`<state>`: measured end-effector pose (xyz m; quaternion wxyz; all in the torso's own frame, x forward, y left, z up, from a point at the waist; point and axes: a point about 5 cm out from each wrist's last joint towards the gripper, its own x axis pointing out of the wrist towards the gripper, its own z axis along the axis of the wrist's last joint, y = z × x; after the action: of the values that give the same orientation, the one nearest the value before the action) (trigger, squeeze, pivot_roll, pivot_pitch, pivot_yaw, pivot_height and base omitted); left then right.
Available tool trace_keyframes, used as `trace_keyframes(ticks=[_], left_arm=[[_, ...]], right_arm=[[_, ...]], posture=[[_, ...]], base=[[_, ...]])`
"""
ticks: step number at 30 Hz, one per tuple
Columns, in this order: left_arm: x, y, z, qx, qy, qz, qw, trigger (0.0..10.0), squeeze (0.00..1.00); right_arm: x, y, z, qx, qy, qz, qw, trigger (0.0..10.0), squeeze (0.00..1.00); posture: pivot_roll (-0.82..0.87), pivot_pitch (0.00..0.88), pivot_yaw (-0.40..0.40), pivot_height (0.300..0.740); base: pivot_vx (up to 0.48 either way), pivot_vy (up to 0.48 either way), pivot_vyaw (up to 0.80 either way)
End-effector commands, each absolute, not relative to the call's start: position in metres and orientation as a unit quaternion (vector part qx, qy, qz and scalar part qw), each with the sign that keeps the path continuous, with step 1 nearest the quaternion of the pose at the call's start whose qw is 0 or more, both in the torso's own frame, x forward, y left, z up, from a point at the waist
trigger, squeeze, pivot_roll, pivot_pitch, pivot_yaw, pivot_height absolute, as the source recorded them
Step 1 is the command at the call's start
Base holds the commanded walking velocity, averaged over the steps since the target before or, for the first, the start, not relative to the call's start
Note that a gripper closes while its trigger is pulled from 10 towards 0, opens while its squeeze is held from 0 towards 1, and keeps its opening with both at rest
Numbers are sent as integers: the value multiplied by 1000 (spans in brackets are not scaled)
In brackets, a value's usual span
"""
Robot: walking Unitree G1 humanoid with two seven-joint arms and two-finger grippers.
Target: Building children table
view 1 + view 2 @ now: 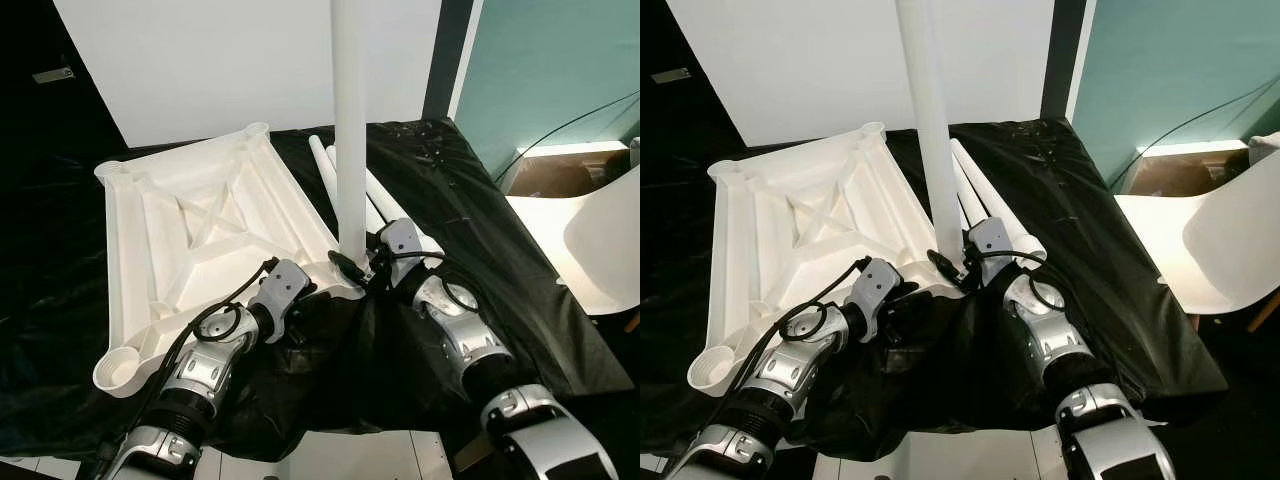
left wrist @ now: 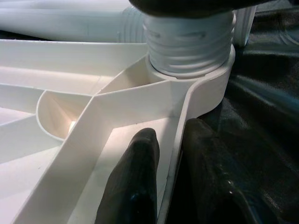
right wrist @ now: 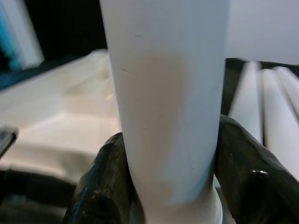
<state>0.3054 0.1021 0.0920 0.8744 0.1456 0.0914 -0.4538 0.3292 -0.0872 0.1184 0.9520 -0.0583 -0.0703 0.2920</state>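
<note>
A white children's tabletop point(image 1: 200, 230) lies upside down on a black cloth point(image 1: 470, 200). One white leg point(image 1: 350, 130) stands upright in its near right corner socket point(image 2: 205, 84), and the leg's threaded end point(image 2: 189, 44) is partly screwed in. My right gripper point(image 3: 170, 172) is shut on this leg just above the socket, one finger on each side. My left gripper point(image 2: 170, 177) is shut on the tabletop's rim right beside that corner. Several loose white legs point(image 1: 990, 205) lie on the cloth behind the right gripper.
A white chair point(image 1: 1230, 250) stands close on the right, past the cloth's edge. Beyond it sit a brown cardboard box point(image 1: 560, 175) and a cable. A white panel point(image 1: 250, 60) rises behind the tabletop. The cloth's near edge hangs over pale floor point(image 1: 360, 455).
</note>
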Motion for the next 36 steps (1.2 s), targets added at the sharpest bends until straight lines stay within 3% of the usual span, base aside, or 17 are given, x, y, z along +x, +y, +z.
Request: trace_keyframes(ticks=[1,12,13,15,16,17,18,19,20,22,23,35,36], left_arm=[[295,106,70,149,143,-468,859,10000,0],[294,105,68,149,145,-473,856,10000,0],[294,105,68,149,145,-473,856,10000,0],[294,105,68,149,144,-474,856,10000,0],[294,105,68,149,144,-474,856,10000,0],[294,104,68,149,145,-475,855,10000,0],[294,104,68,149,145,-476,855,10000,0],[294,104,68,149,145,-476,855,10000,0],[294,104,68,149,145,-476,854,10000,0],[294,103,68,149,144,-476,855,10000,0],[294,103,69,148,143,-475,855,10000,0],[293,101,68,147,144,-478,854,10000,0],[294,101,69,147,143,-477,855,10000,0]], right_arm=[[324,-104,96,-47,-20,234,971,0,0],[314,-100,100,-26,-63,130,989,0,0],[315,-101,100,-33,-61,127,989,6196,0],[315,-102,101,-36,-59,128,989,6196,0],[316,-101,102,-46,-63,140,987,10000,0],[317,-101,105,-44,-66,164,983,10000,0],[317,-101,107,-45,-69,178,981,10000,537],[317,-101,107,-45,-69,178,981,10000,537],[319,-102,110,-39,-70,193,978,10000,1000],[323,-104,114,-38,-70,220,972,10000,1000],[325,-105,119,-44,-75,246,965,10000,0],[337,-104,141,-92,-100,323,937,10000,0],[339,-104,141,-96,-94,332,934,6510,0]], posture=[[-33,0,42,740],[-42,0,52,740],[-44,0,52,740],[-44,0,52,740],[-47,0,54,740],[-49,0,53,740],[-49,0,53,740],[-49,0,53,740],[-51,0,51,740],[-52,0,49,740],[-50,0,47,740],[-46,0,48,740],[-46,0,48,740]], base=[[0,0,0],[0,0,0],[0,0,0],[0,0,0],[0,0,0],[0,0,0],[0,0,0],[0,0,0],[0,0,0],[0,0,0],[0,0,0],[0,0,0],[0,0,0]])
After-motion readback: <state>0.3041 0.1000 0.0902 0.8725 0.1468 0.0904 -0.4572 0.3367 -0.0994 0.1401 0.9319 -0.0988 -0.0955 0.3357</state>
